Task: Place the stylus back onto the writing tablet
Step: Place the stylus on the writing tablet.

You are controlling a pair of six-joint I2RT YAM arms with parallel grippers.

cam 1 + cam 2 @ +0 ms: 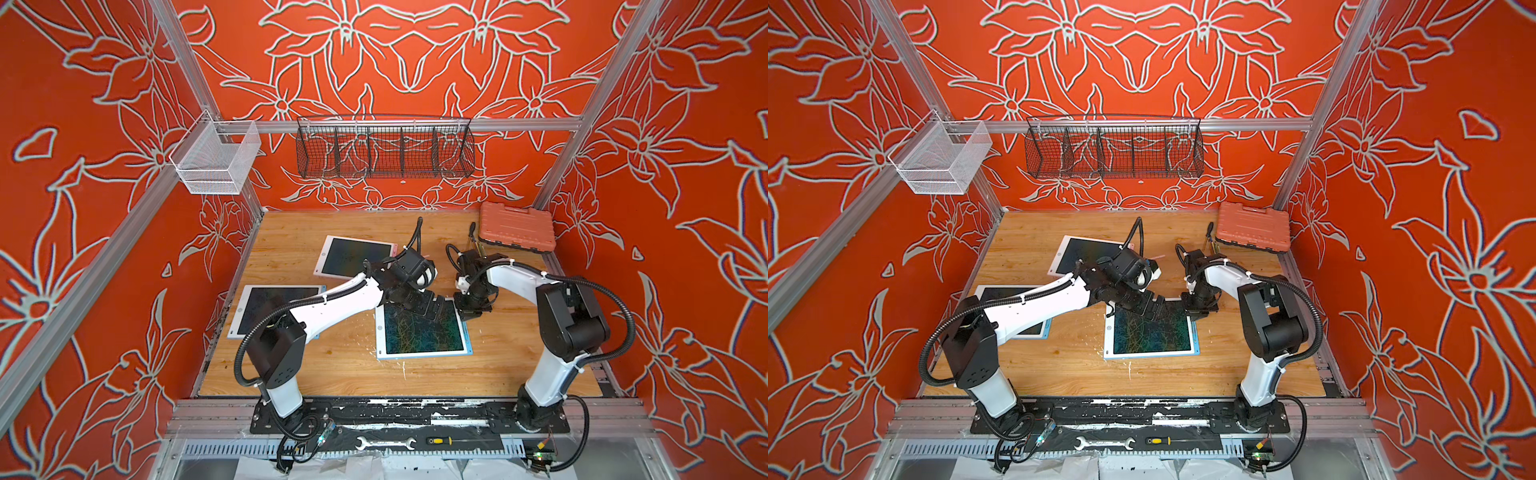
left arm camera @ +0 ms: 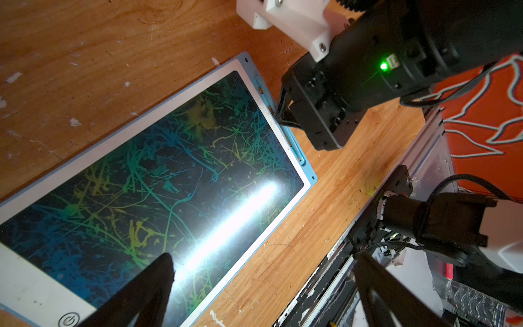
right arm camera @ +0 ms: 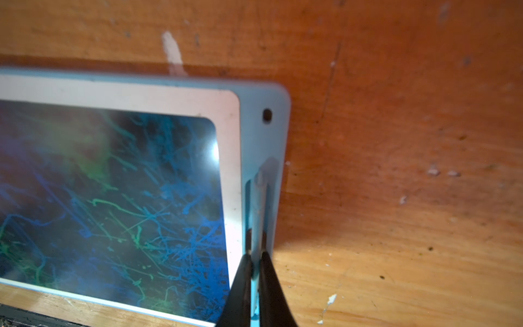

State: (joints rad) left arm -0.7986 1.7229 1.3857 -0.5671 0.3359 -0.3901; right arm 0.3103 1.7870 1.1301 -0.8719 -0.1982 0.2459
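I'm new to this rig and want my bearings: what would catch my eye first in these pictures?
The orange flower-patterned walls dominate on every side of the wooden table. Mid-table, both arms meet at a scribbled writing tablet. The right gripper pinches a thin pale stylus lying along the tablet's blue side groove, while the left gripper hangs open above the tablet.

Left gripper (image 2: pixel 263 260) spread wide, right gripper (image 3: pixel 256 254) pinched narrow, tips close together

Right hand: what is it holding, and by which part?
The right hand pinches the thin pale stylus along its shaft, where it lies in the tablet edge groove.
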